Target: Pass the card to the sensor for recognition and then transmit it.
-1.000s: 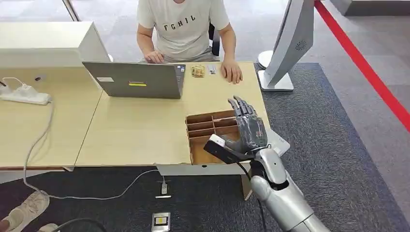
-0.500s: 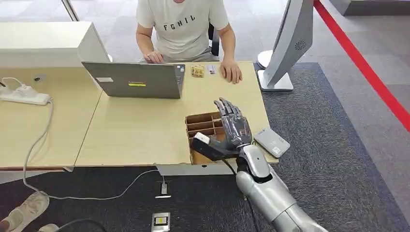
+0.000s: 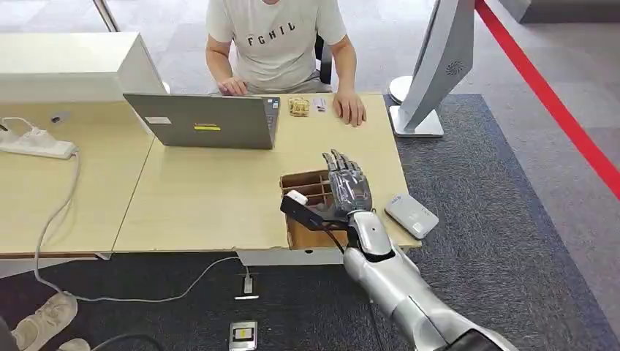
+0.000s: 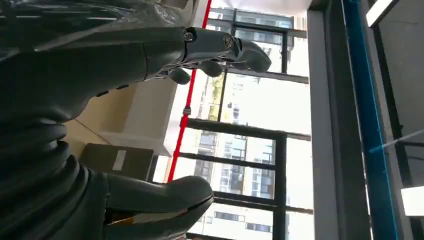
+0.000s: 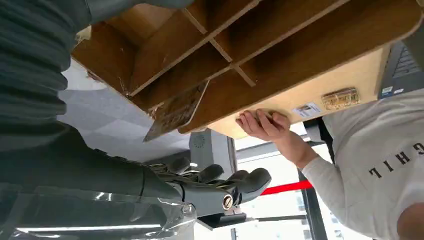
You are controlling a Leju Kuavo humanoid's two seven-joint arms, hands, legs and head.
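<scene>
You're early: the right hand [image 3: 348, 189], fingers spread and empty, hovers over the box [image 3: 301, 196] where a card [image 5: 175, 112] leans; the sensor [image 3: 411, 215] waits beside it on the worktop [image 3: 205, 190]

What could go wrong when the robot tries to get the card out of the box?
1. The card leans in a narrow compartment of the cardboard box. The right hand is wide, so its fingers may catch the dividers or push the light box instead.
2. The sensor lies right at the edge of the table, beside the robot's arm. A sideways swing might knock it off.
</scene>
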